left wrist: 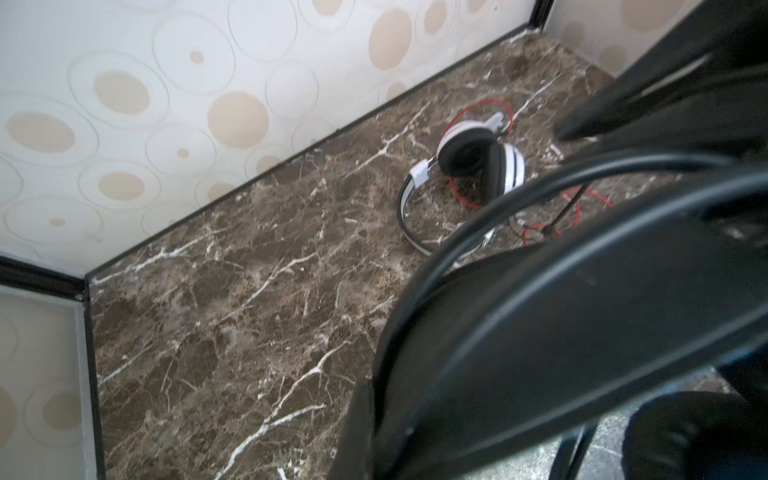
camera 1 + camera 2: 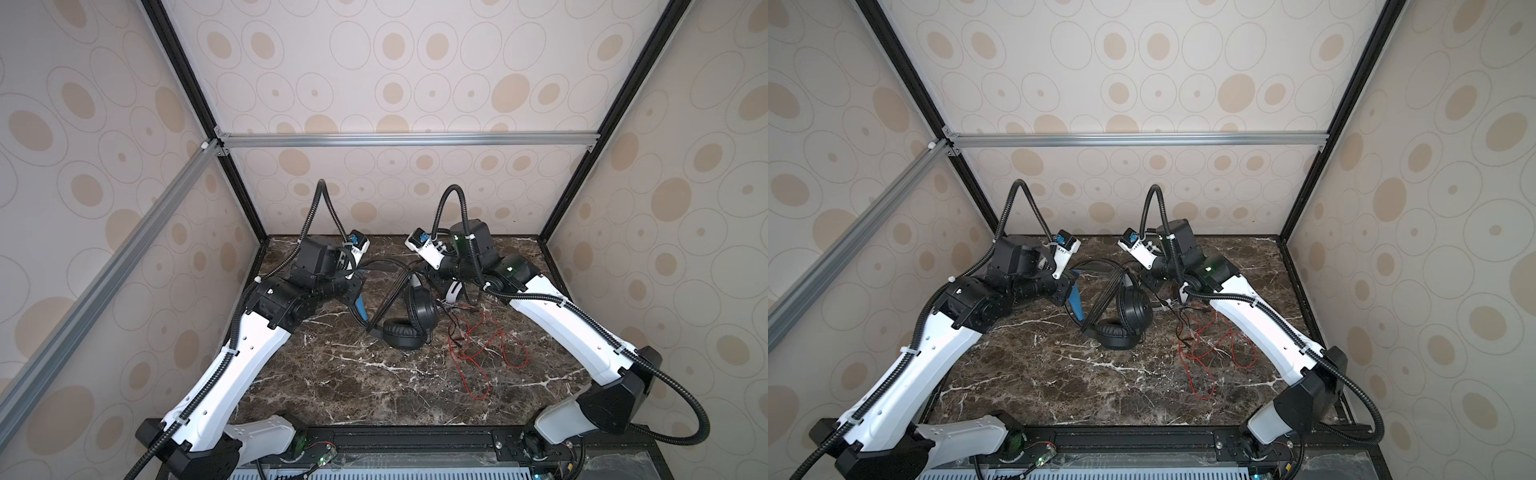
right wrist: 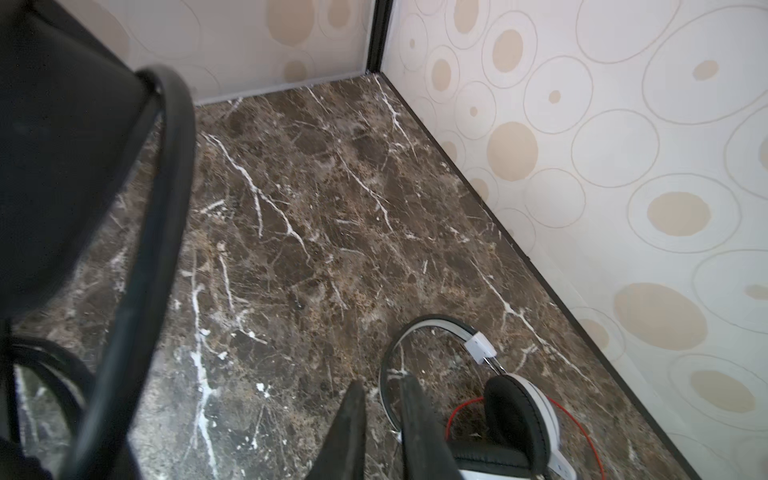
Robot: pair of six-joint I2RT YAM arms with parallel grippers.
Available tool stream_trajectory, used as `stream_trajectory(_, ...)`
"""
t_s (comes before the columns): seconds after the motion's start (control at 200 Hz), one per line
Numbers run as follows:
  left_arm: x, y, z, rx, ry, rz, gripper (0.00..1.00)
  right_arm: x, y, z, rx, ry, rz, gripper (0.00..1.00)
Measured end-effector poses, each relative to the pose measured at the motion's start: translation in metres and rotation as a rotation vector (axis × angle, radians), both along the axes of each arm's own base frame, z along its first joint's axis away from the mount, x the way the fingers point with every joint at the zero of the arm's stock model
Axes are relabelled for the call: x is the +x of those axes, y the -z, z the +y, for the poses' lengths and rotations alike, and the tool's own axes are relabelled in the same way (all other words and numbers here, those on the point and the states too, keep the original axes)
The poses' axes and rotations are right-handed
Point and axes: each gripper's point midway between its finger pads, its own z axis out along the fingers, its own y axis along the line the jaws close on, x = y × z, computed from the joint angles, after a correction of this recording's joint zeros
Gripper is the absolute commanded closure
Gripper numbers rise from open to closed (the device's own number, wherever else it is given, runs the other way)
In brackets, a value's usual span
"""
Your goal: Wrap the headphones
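While the black headset (image 2: 422,309) is stood near the middle of the marble table (image 2: 374,386) with its ear cups on the surface, its raised headband is clamped by the fully closed left gripper (image 2: 355,291), and black cord (image 2: 386,299) is draped across it. The right gripper (image 3: 382,382) is parted by a narrow gap, with nothing held, near the white headset (image 1: 478,166), whose red cord (image 2: 486,345) is strewn loosely over the table.

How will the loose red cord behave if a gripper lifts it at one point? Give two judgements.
Probably floppy: the red cord lies in slack loops on the table, so it should sag and trail. May tug the white headphones, since it curls around their ear cups.
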Motion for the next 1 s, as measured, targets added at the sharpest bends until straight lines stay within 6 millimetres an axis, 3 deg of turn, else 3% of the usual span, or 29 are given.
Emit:
stream_trajectory(0.205, -0.006, -0.039, -0.009, -0.074, 0.053, -0.049, 1.00, 0.009, 0.009, -0.013, 0.150, 0.051, 0.075, 0.79)
stream_trajectory(0.405, -0.003, -0.065, -0.022, -0.132, 0.088, -0.066, 1.00, 0.017, 0.015, -0.015, 0.277, 0.076, 0.129, 0.69)
stream_trajectory(0.735, -0.009, -0.107, -0.028, -0.239, 0.111, -0.107, 1.00, 0.005, -0.006, -0.019, 0.429, 0.052, 0.128, 0.59)
stream_trajectory(1.0, -0.012, -0.129, -0.034, -0.327, 0.121, -0.110, 1.00, -0.008, 0.016, -0.025, 0.458, 0.071, 0.179, 0.59)
